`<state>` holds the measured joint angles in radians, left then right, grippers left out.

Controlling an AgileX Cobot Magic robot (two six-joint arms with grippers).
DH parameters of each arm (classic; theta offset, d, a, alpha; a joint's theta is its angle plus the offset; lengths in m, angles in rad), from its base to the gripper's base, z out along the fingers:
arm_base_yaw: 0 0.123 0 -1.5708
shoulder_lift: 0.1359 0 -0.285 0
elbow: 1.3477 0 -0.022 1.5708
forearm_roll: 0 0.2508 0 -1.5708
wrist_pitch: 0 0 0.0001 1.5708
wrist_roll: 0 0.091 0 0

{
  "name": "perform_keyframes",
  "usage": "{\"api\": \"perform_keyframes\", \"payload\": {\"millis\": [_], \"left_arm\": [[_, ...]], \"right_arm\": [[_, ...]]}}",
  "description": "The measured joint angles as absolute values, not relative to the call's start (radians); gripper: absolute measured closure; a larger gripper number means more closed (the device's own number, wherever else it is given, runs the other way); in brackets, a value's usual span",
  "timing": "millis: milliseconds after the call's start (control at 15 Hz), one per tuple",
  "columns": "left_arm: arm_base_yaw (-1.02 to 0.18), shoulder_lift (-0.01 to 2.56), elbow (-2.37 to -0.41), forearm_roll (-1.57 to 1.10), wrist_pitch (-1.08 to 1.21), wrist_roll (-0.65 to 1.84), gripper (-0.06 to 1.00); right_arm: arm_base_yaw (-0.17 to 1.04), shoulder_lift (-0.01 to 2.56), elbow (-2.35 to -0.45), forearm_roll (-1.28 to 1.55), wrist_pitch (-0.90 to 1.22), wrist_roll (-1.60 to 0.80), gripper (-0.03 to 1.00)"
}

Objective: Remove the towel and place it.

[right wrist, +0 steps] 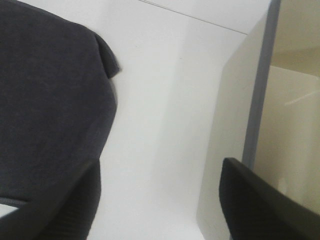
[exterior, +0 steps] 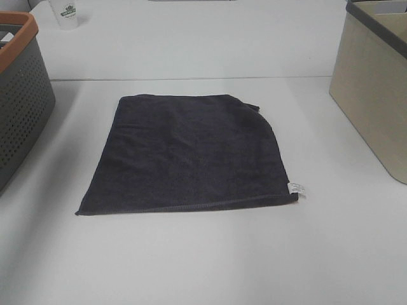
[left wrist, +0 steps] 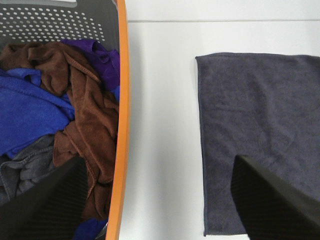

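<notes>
We see the towel [exterior: 191, 152] lying flat on the white table [exterior: 191, 260], midway between the grey basket [exterior: 19, 95] with its orange rim on the left and the beige bin [exterior: 375, 89] on the right, touching neither. Its white tag [exterior: 297, 189] sits at the near right corner; the far right corner is folded over. Left gripper [left wrist: 157, 200] hangs over the gap between basket and towel, fingers spread wide, holding nothing. Right gripper [right wrist: 160, 200] sits between towel edge and bin wall, also spread wide and empty. The basket holds brown cloth [left wrist: 85, 100] and blue cloth [left wrist: 25, 115]. A paper cup [exterior: 67, 13] stands far left.
</notes>
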<state>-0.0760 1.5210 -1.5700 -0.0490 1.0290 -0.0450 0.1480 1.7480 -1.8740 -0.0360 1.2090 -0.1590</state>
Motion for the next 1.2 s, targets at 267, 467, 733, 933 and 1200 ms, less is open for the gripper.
{"api": "perform_keyframes", "payload": {"millis": [267,467,733,933,1200], "left_arm": [[-0.076,1.454,-1.561,-0.028,1.142,-0.071,0.21],[-0.076,1.296,-1.414,-0.032,1.118,-0.087,0.21],[-0.076,0.930,-1.015,-0.053,1.040,-0.096,0.21],[-0.076,0.721,-0.807,-0.053,1.038,-0.100,0.20],[-0.076,0.460,-0.638,-0.053,1.038,-0.102,0.16]], "right_arm": [[0.148,1.586,-1.676,-0.057,1.209,-0.138,0.30],[0.148,1.387,-1.436,-0.056,1.221,-0.140,0.30],[0.148,1.061,-1.051,0.000,1.135,-0.140,0.30],[0.148,0.892,-0.835,0.011,1.087,-0.141,0.30],[0.148,0.688,-0.639,0.021,1.040,-0.141,0.30]]}}
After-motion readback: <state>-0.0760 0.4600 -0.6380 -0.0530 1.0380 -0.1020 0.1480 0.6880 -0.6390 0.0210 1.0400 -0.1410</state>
